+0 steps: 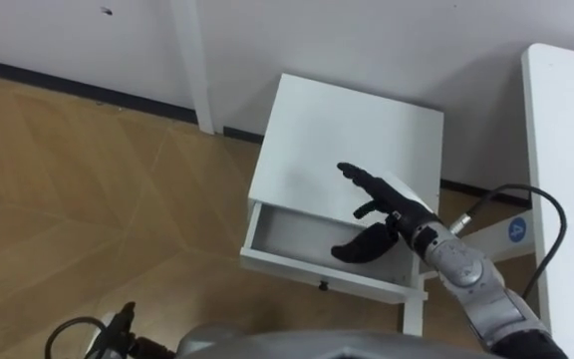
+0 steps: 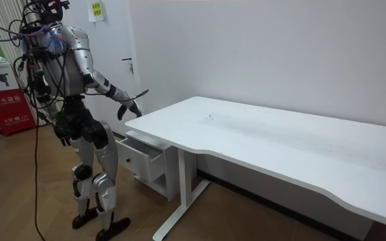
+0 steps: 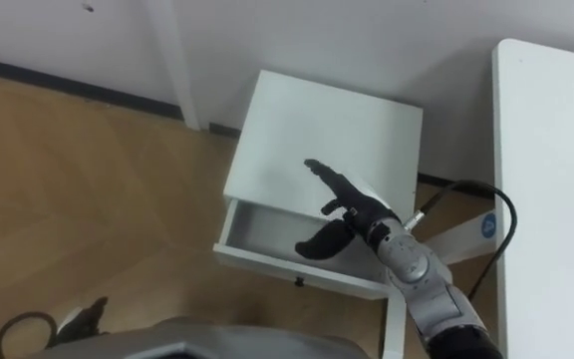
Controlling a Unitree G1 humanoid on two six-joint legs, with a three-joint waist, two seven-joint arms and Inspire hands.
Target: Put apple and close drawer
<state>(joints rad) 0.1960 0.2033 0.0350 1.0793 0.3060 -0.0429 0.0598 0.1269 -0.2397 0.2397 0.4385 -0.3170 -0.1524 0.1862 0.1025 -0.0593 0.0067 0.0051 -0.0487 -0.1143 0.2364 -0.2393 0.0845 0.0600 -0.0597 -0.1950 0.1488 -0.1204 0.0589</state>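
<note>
A small white cabinet [image 1: 347,130] stands against the wall with its top drawer [image 1: 297,267] pulled out towards me. The part of the drawer's inside that I can see is bare white. My right hand [image 1: 392,212] hovers over the right half of the open drawer with its fingers straight and the thumb spread downward, holding nothing. The room view has me standing upright in front of the cabinet, my right hand [image 2: 127,107] stretched out above the drawer [image 2: 143,157]. My left hand [image 2: 63,138] hangs by my hip.
A large white desk [image 2: 246,134] stands right beside the cabinet on my right, its edge [image 1: 566,150] close to my right arm. A white wall runs behind both. Wooden floor [image 1: 88,179] lies open to my left. A red stand [image 2: 5,107] is behind me.
</note>
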